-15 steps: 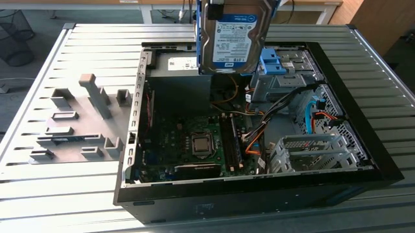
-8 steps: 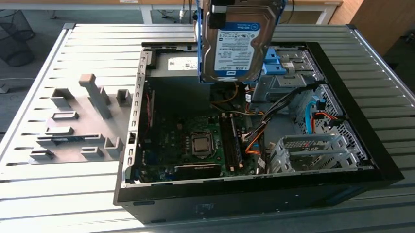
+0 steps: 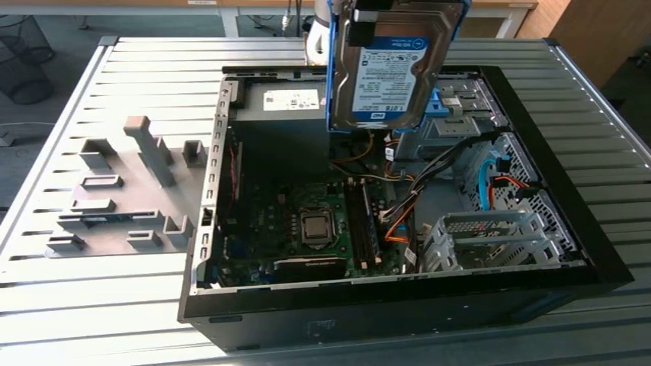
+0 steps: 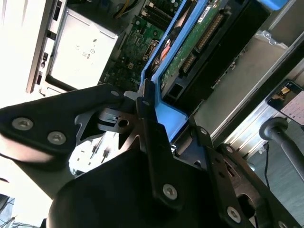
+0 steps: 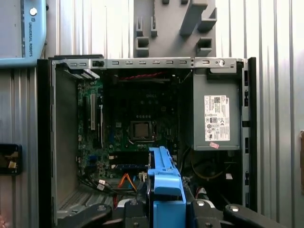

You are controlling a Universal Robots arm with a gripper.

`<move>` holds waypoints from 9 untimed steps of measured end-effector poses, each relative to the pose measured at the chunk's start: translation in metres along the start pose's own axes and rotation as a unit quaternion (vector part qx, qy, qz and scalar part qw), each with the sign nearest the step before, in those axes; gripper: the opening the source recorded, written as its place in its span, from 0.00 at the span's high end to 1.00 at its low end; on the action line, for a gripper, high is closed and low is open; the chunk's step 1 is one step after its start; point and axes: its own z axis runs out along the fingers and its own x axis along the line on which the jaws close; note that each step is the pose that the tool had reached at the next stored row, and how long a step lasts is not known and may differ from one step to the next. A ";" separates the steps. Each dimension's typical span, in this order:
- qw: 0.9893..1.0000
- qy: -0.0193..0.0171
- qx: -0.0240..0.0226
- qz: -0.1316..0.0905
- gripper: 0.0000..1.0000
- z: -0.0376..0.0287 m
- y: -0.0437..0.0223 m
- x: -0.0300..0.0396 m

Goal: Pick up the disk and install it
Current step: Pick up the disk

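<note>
The disk (image 3: 392, 65) hangs upright in the air above the back of the open computer case (image 3: 600, 248), its white label with the blue lower band facing the exterior view. Blue plastic rails run along its edges. My gripper (image 3: 399, 8) is shut on its top end, at the upper edge of the exterior view. In the second wrist view the gripper (image 4: 161, 118) clamps the blue rail, and the disk's green circuit board (image 4: 194, 42) faces sideways, away from the exterior view. In the first wrist view the disk's blue rail (image 5: 164, 183) sits between the black fingers (image 5: 209, 211), over the motherboard.
Inside the case lie a dark grey box with a white sticker (image 3: 280, 114), a motherboard (image 3: 305, 221), a grey metal cage (image 3: 489, 240) and a blue latch piece (image 3: 447, 107). A grey fixture plate with upright blocks (image 3: 122, 191) lies on the slatted metal table (image 3: 61, 305), on the exterior view's left.
</note>
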 end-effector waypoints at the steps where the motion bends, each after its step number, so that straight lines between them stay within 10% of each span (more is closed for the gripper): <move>1: 1.000 0.000 0.000 0.000 0.64 0.0000 0.0000 0.0000; 9: 1.000 0.000 0.000 0.000 0.64 0.0000 -0.0003 -0.0001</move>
